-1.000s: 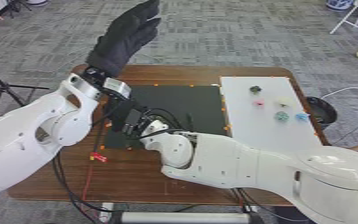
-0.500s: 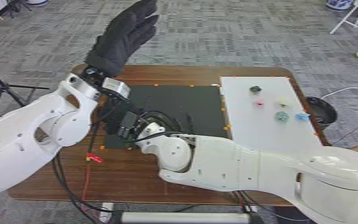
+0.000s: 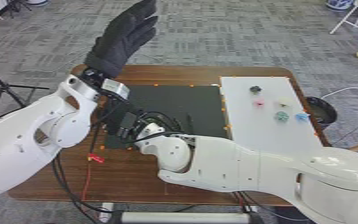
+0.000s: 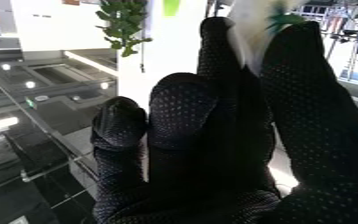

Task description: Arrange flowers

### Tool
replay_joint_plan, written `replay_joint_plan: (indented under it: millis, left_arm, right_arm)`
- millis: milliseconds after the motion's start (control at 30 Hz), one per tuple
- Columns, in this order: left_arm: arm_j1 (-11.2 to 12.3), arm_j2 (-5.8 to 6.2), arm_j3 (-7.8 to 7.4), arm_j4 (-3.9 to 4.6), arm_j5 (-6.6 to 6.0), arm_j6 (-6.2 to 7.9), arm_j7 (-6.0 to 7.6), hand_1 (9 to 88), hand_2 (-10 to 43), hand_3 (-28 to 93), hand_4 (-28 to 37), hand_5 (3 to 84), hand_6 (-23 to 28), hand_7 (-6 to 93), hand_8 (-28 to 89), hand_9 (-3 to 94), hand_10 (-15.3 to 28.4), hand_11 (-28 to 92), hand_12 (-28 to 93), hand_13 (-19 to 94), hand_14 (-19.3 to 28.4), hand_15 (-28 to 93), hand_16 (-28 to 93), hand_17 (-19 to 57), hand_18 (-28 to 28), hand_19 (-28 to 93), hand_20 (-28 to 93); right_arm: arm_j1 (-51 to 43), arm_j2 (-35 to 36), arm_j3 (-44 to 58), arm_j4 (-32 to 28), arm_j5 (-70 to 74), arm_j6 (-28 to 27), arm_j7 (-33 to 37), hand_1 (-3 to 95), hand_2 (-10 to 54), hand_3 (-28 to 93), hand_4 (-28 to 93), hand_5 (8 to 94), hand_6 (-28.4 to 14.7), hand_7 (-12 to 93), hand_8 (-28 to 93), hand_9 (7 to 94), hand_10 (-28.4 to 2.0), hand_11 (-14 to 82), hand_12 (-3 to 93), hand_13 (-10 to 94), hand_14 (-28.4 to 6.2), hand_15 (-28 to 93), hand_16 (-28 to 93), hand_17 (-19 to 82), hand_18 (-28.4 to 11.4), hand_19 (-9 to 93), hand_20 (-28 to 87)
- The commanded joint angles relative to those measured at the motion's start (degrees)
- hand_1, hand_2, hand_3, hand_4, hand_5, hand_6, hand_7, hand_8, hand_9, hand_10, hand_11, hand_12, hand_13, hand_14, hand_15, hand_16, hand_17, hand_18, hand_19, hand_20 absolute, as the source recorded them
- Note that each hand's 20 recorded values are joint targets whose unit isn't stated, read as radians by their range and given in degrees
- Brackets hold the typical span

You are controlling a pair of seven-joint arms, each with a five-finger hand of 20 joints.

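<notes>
At the far left of the table [image 3: 184,192], we have our left hand [image 3: 122,37] raised, open, with its fingers straight and close together. Near our left forearm, a small red thing [image 3: 95,158] sits on the wood. Just beside that arm, partly hidden by it, we see our right hand [image 3: 117,120] over the left part of the black mat [image 3: 175,97]; we cannot tell whether it is open, closed or gripping. In the right wrist view, a blurred pale thing [image 4: 254,30] and a green tuft [image 4: 284,20] show near the far end of our right hand [image 4: 202,192]. Farther right, on the white board [image 3: 255,132], we have five small flowers spaced apart: dark [image 3: 255,89], pink [image 3: 259,102], green [image 3: 281,116], cream [image 3: 284,104] and blue [image 3: 302,117]. Beside the table's right edge, we see a round black container [image 3: 322,111].
</notes>
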Motion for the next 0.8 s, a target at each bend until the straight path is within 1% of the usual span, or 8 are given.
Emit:
replay_joint_plan:
  millis: [33, 333, 467, 567, 600, 667, 733, 800]
  left_arm:
    - [-0.24, -0.75, 0.10, -0.56, 0.02, -0.53, 1.30, 31.8, 5.5, 31, -0.9, 22.4, -1.2, 8.2, -1, 19.9, 4.6, -4, 34, 16, 5.5, 2, 11, 4.1, 9.2, 1, 15]
    - [0.29, -1.02, -0.41, -0.34, 0.02, -1.00, 0.85, 29.4, 2.9, 41, -5.8, 23.0, -0.7, 9.4, -2, 19.8, 4.9, -2, 33, 17, 6.2, 2, 12, 5.0, 9.9, 1, 17]
    - [0.72, -0.97, -0.79, -0.40, 0.04, -1.01, 0.86, 29.7, 3.2, 41, -7.6, 23.1, -0.6, 9.6, -2, 19.7, 4.9, -2, 33, 17, 6.3, 2, 12, 5.1, 10.2, 1, 17]
    - [1.05, -1.10, -1.06, -0.41, 0.04, -0.86, 0.84, 30.4, 3.7, 38, -5.8, 23.1, -0.5, 8.6, -2, 19.9, 5.0, -2, 32, 17, 6.3, 2, 12, 4.8, 10.0, 1, 17]
    - [1.13, -1.10, -1.14, -0.45, 0.00, -0.85, 0.88, 30.2, 3.4, 39, -5.5, 23.2, -0.5, 8.5, -2, 19.9, 5.0, -2, 32, 17, 6.4, 2, 12, 4.8, 10.0, 1, 17]
    - [1.16, -1.00, -1.18, -0.53, 0.10, -0.77, 0.97, 29.5, 3.0, 40, -5.5, 23.3, -0.5, 8.5, -2, 20.0, 5.1, -2, 32, 17, 6.8, 2, 12, 4.8, 10.2, 1, 17]
    - [0.90, -0.98, -0.93, -0.54, 0.05, -0.84, 1.10, 28.9, 2.7, 41, -5.9, 23.3, -0.5, 8.5, -2, 19.9, 5.2, -2, 32, 17, 7.1, 2, 12, 4.7, 10.4, 2, 18]
    - [0.85, -1.10, -0.93, -0.45, 0.10, -0.81, 1.04, 28.9, 2.5, 42, -6.6, 23.4, -0.5, 8.4, -2, 20.0, 5.4, -2, 32, 17, 7.3, 2, 12, 4.6, 10.6, 1, 18]
  right_arm:
    - [0.40, -0.37, 0.11, -1.10, -0.53, -0.77, 1.20, 56.4, -9.5, 47, -28, 59.4, 7.9, 46, -15, 73.6, -1.0, 18.8, 18.0, 70, 0.0, 69, 37, 39, -13.7, 89, 53]
    - [-0.05, 0.27, 1.15, -0.55, -0.84, -1.97, 1.96, 55.4, -9.5, 51, -28, 56.9, 7.0, 40, -16, 67.9, -3.1, 22.8, 13.4, 68, -1.6, 71, 36, 38, -14.6, 89, 53]
    - [0.00, 0.63, 0.98, -1.43, -0.11, -2.79, 1.44, 49.0, -9.5, 63, -28, 57.3, 7.3, 39, -22, 67.4, -3.0, 23.2, 13.2, 67, -1.8, 72, 35, 37, -14.8, 89, 52]
    - [-1.03, 1.10, 3.11, -2.39, 0.24, -6.38, -1.98, 34.8, -9.5, 86, -28, 56.8, 7.8, 40, -26, 66.8, -2.6, 24.2, 14.9, 66, -1.3, 72, 35, 37, -14.4, 89, 52]
    - [-1.15, 1.19, 3.44, -2.63, -0.03, -7.41, -2.82, 34.9, -9.5, 89, -28, 55.3, 8.2, 40, -26, 66.7, -2.7, 24.5, 20.3, 65, -1.5, 72, 37, 37, -14.5, 89, 53]
    - [-1.61, 1.18, 5.13, -4.05, 0.58, -13.50, -2.95, 40.8, -9.5, 92, -28, 49.2, 9.7, 40, -27, 67.0, -4.3, 22.9, 47.4, 63, -2.0, 71, 49, 36, -15.0, 89, 55]
    - [-2.02, 1.19, 6.72, -4.42, 2.97, -16.63, -4.60, 42.8, -9.5, 93, -24, 44.7, 11.1, 39, -27, 64.2, -6.0, 41.6, 58.8, 62, -3.6, 79, 52, 36, -16.5, 90, 56]
    - [-2.19, 0.93, 7.75, -4.54, 3.79, -19.86, -4.57, 40.2, -7.0, 93, -18, 40.1, 11.5, 38, -28, 71.5, -7.3, 58.7, 52.9, 70, -5.0, 86, 46, 42, -18.9, 93, 62]
